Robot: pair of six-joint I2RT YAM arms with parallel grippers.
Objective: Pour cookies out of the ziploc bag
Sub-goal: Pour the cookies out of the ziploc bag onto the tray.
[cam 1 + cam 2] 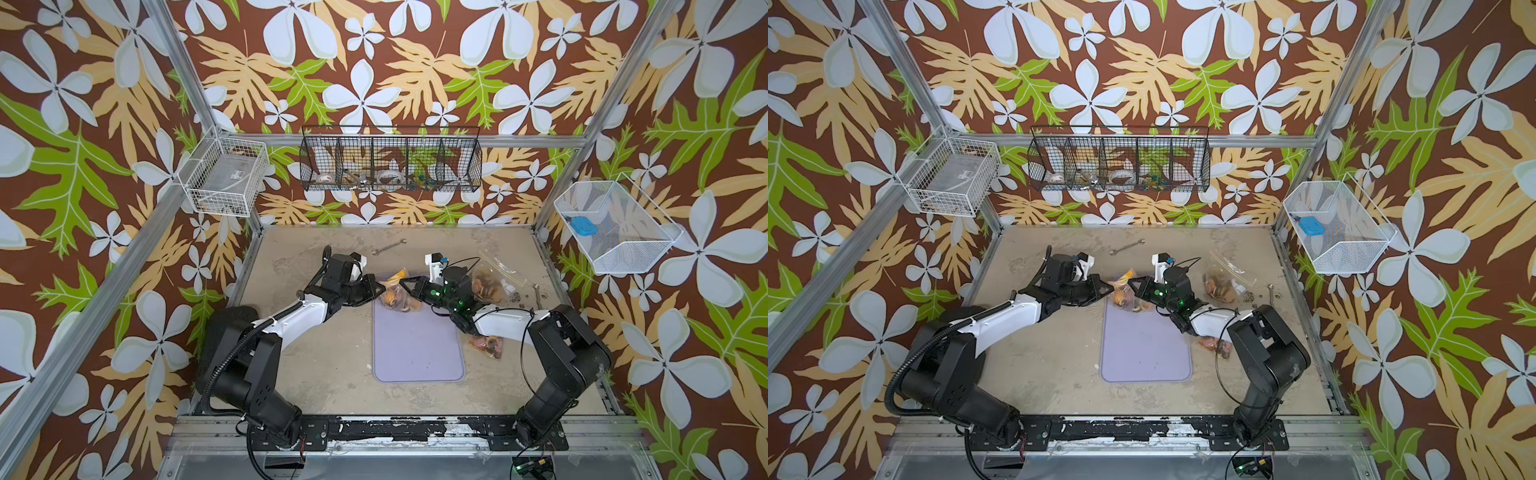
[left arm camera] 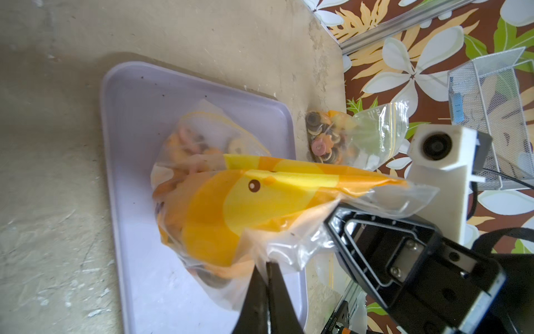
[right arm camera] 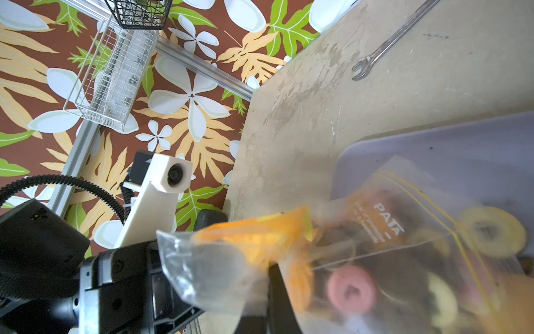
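A worn beige table [image 1: 316,332] is being enclosed by walls papered in a bold flower-and-leaf print, and a lavender tray [image 1: 417,353] is being carried at its centre. Over the far end of that tray, a clear ziploc bag [image 1: 397,291] printed with a yellow duck is being held up between the two arms in both top views.

One clear plastic edge of the bag [image 2: 231,202] is being pinched by the clenched left gripper [image 2: 266,264]. The opposite edge [image 3: 375,245] is being grasped by the right gripper [image 3: 274,269], whose jaws are likewise being kept closed on the film.

The cookies [image 3: 351,290] are being contained inside the bag, pink, yellow and dark rings being pressed against the plastic. Whether the sagging bag is being rested on the tray cannot be told.

A second bag of cookies [image 1: 488,280] is being left on the table to the right of the tray, and a wrench [image 1: 388,246] is being left near the back edge.
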